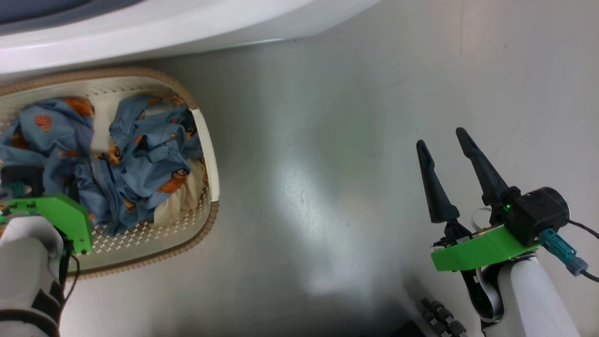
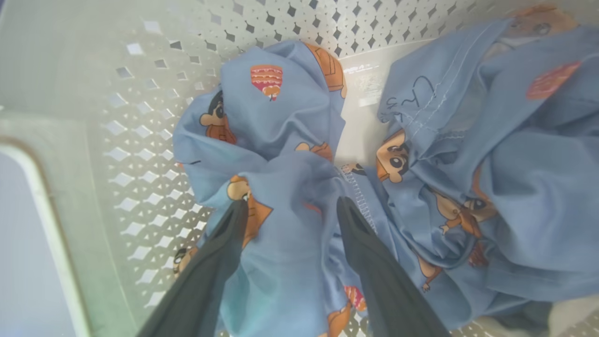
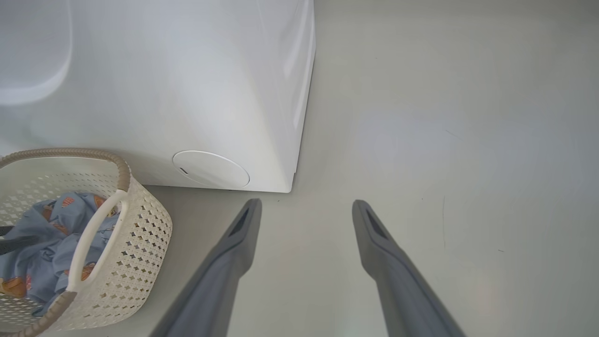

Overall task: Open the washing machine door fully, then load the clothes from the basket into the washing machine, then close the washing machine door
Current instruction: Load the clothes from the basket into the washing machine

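Two dark fingers of my right gripper stand spread apart at 4 o'clock in the head view, holding nothing. Under them the glossy grey floor runs open from the centre out to 3 o'clock. The basket sits at 9 o'clock. Its far rim is near the white lower edge of the washing machine, which crosses from 10 to 1 o'clock; I cannot tell whether they touch. The clothes, blue with orange figures, lie heaped inside the basket. My left arm's green mount covers part of the heap at 8 o'clock.

Left wrist view: my left gripper sits inside the basket with its fingers apart. The tips are just above the clothes and a raised fold of blue cloth lies between them, unclamped. The perforated wall curves from 8 to 12 o'clock, close beside one finger.

Right wrist view: my right fingers, apart, point over bare floor. The washing machine's near corner ends at the centre, with a round cover low on it at 10 o'clock. The basket stands at 8 o'clock, near the machine's base. Floor lies open from 1 to 5 o'clock.
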Motion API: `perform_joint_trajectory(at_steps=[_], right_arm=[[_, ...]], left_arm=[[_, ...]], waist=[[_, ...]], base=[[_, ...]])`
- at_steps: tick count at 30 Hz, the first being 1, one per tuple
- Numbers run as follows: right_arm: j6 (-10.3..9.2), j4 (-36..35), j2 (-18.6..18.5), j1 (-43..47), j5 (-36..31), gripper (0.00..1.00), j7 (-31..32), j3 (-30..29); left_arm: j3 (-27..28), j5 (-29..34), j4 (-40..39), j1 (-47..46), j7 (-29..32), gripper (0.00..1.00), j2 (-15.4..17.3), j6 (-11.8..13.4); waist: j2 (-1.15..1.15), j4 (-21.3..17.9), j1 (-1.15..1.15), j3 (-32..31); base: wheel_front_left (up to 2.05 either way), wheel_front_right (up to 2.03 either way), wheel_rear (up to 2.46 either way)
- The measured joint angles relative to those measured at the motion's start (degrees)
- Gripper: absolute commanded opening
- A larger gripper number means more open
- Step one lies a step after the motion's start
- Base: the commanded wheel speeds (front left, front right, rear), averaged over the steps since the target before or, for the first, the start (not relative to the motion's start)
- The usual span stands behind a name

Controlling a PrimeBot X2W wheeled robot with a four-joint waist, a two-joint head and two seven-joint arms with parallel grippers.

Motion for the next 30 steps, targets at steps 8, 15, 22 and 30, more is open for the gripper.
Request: perform_joint_trajectory(at_steps=[8,15,22,30], right_arm=[[0.00,-0.29,0.02,-0.93,1.66,1.00,0.00,0.55],[0.00,-0.24,0.04,-1.80,2.04,1.00,0.00,0.58],[0.00,-0.08,0.04,-2.02,2.11,1.00,0.00,0.59],[0.00,0.42,0.04,-2.02,1.93,1.00,0.00,0.24]], left_arm=[[-1.05,0.02,3.20,-3.60,2.30,1.00,1.47,-0.60],[-1.01,-0.34,5.00,-5.68,4.23,0.51,1.62,-1.13],[-1.15,-1.10,6.00,-6.02,4.87,0.00,1.44,-2.45],[-1.49,-2.69,5.68,-6.17,-1.42,0.00,-1.36,-3.55]], waist=[[0.00,-0.94,0.00,2.40],[0.00,-1.73,0.00,3.45],[0.00,-1.48,0.00,2.38],[0.00,-0.65,0.00,-0.63]], base=[[0.00,0.00,0.00],[0.00,0.00,0.00],[0.00,0.00,0.00],[0.00,0.00,0.00]])
